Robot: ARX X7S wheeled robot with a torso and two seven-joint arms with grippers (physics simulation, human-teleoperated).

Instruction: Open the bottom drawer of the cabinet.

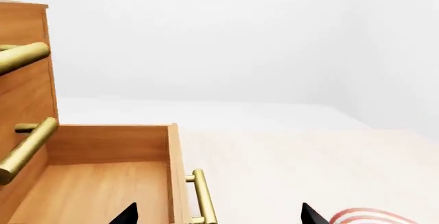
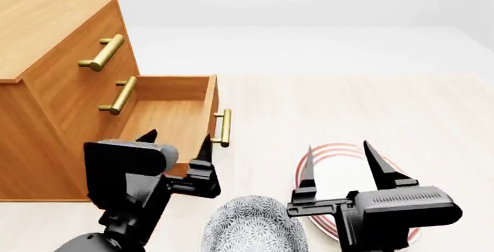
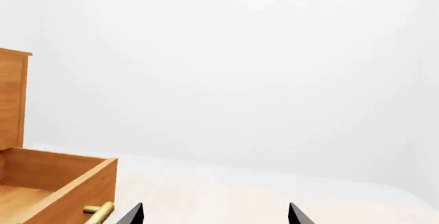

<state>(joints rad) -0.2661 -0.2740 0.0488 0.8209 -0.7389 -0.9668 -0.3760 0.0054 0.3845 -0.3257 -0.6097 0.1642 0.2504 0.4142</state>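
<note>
The cabinet (image 2: 54, 84) is an orange-brown wooden chest at the left of the head view. Its bottom drawer (image 2: 173, 119) stands pulled out, empty inside, with its gold bar handle (image 2: 224, 128) on the front. The two upper fronts are closed. My left gripper (image 2: 177, 142) is open, just in front of the open drawer, one fingertip over the drawer and one beyond its handle; nothing is held. In the left wrist view the drawer (image 1: 103, 178) and its handle (image 1: 203, 198) lie between the fingertips. My right gripper (image 2: 337, 154) is open and empty above a plate.
A white plate with red rings (image 2: 339, 165) lies on the pale floor under my right gripper. A grey patterned bowl (image 2: 251, 226) sits near the bottom edge between the arms. The drawer corner shows in the right wrist view (image 3: 61, 188).
</note>
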